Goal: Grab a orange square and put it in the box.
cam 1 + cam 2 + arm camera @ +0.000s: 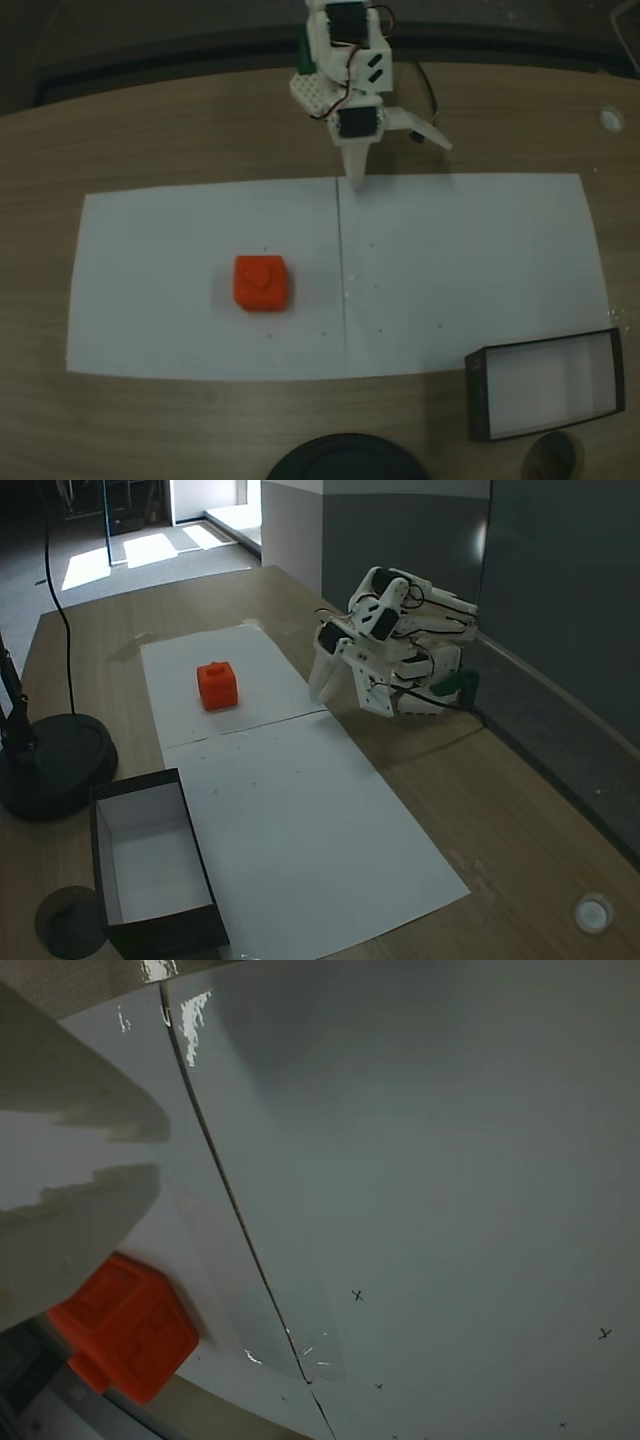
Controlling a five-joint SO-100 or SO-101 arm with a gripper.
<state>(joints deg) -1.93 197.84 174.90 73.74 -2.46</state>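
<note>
- While the arm sits folded at the far edge of the wooden surface (150, 130), its white pincer (395, 155) points down at the top border of the white paper (470, 260); one finger (356, 160) tapers straight down to a tip at the paper's edge, the other (425, 128) angles away to the right in this fixed view, so the pincer stands spread apart and grasps nothing
- In a fixed view the orange square (262, 284) lies on the left sheet of paper, well apart from the pincer, lower in the picture and to the left of it; a seam (342, 270) between the two sheets runs just to the right of the block
- In another fixed view the orange square (217, 685) rests flat on the far sheet, left of the pincer (335, 685), with bare paper between them
- In the wrist view the orange square (130, 1330) sits at the lower left, partly behind a pale blurred finger (60, 1230) in the foreground
- The box (545, 385) stands at the paper's lower right corner, its white floor bare; far from both block and pincer
- A round black base (50, 760) sits just beyond the box (150, 865) in that other fixed view; a small white cap (592, 913) lies on the wood near the lower right
</note>
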